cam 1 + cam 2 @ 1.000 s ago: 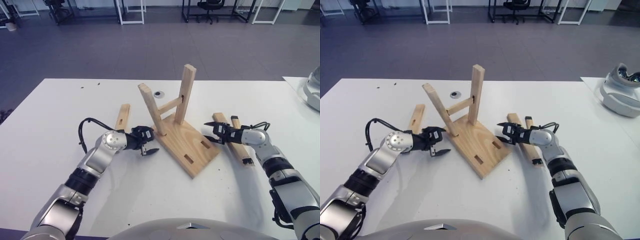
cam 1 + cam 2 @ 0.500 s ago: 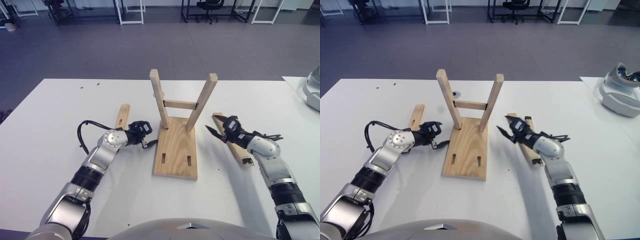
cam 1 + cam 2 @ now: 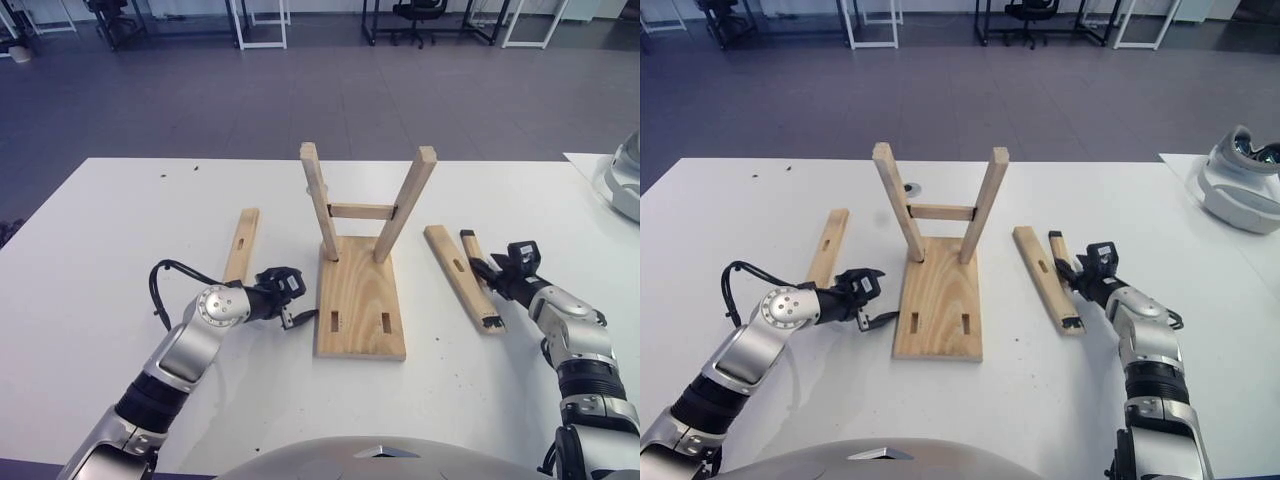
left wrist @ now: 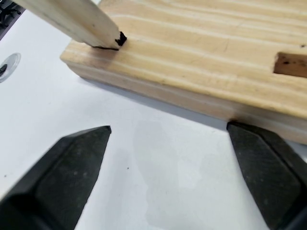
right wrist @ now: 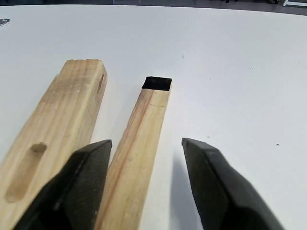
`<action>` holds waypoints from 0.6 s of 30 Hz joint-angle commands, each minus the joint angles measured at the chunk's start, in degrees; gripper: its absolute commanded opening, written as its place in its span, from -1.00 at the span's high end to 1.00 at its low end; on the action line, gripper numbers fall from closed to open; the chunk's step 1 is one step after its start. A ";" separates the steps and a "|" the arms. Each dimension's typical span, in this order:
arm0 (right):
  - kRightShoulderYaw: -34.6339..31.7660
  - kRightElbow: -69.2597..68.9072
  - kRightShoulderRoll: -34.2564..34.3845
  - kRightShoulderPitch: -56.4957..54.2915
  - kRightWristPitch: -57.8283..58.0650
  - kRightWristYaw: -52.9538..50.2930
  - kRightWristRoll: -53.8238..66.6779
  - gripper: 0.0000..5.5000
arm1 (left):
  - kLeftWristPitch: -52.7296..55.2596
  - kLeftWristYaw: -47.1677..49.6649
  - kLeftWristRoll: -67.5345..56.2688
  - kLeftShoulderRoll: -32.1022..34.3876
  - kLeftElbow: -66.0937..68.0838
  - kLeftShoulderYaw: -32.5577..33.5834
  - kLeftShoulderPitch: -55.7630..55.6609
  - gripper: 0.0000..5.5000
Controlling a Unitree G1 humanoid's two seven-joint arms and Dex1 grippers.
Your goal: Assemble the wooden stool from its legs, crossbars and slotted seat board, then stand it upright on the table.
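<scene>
Left gripper (image 3: 292,314), jaws wide apart, holding nothing, one fingertip (image 4: 261,160) at seat board (image 4: 201,52) edge, two upright legs (image 3: 320,205) just beyond, right gripper (image 5: 146,142), jaws parted astride loose crossbar (image 5: 156,103), ungripped, loose leg (image 5: 62,129) just beside.

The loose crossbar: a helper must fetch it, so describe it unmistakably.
Right of the seat board with two upright legs, two sticks lie side by side. The crossbar is the outer one, straddled by the open right gripper: thinner than the slotted leg beside it, black-ended.
</scene>
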 commanded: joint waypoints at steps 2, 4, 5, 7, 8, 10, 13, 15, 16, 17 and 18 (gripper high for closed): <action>0.73 -2.39 1.02 1.88 3.77 -1.96 -0.39 0.01 | 1.17 0.26 -0.21 0.61 -1.87 0.90 -0.24 -0.63; -0.68 -4.53 0.79 1.56 3.43 -2.24 0.90 0.01 | 1.37 0.33 -0.23 0.58 -2.09 1.02 -0.30 -0.63; -1.63 -5.36 0.80 1.17 3.05 -2.50 1.56 0.01 | 1.44 0.36 -0.27 0.48 -2.12 1.04 -0.35 -0.63; -2.55 -6.48 1.17 0.06 2.80 -2.58 2.50 0.01 | 1.64 0.56 -0.53 0.03 -1.99 1.17 -0.28 -0.63; -2.41 -7.36 1.54 -0.02 3.05 -2.63 2.74 0.01 | 1.58 0.69 -0.59 -0.25 -1.77 1.15 -0.32 -0.63; -1.60 -8.08 2.09 0.09 3.58 -2.94 2.58 0.01 | 1.48 0.96 -0.61 -0.61 -1.38 1.07 -0.48 -0.63; -0.57 -6.28 2.68 0.08 4.53 -4.08 1.21 0.01 | 1.38 1.18 -0.56 -0.89 -0.92 0.95 -0.62 -0.63; -0.35 -4.69 2.88 -0.01 5.06 -5.62 0.46 0.01 | 1.36 1.21 -0.54 -0.95 -0.69 0.88 -0.60 -0.63; -0.43 -4.25 2.99 -0.06 5.30 -6.31 0.30 0.01 | 1.38 1.24 -0.54 -1.00 -0.59 0.85 -0.62 -0.63; -0.50 -3.96 3.07 -0.10 5.42 -6.77 0.17 0.01 | 1.40 1.26 -0.54 -1.04 -0.52 0.83 -0.64 -0.63; -0.64 -3.88 3.24 -0.11 5.64 -7.03 0.18 0.01 | 1.38 1.29 -0.54 -1.14 -0.42 0.79 -0.70 -0.63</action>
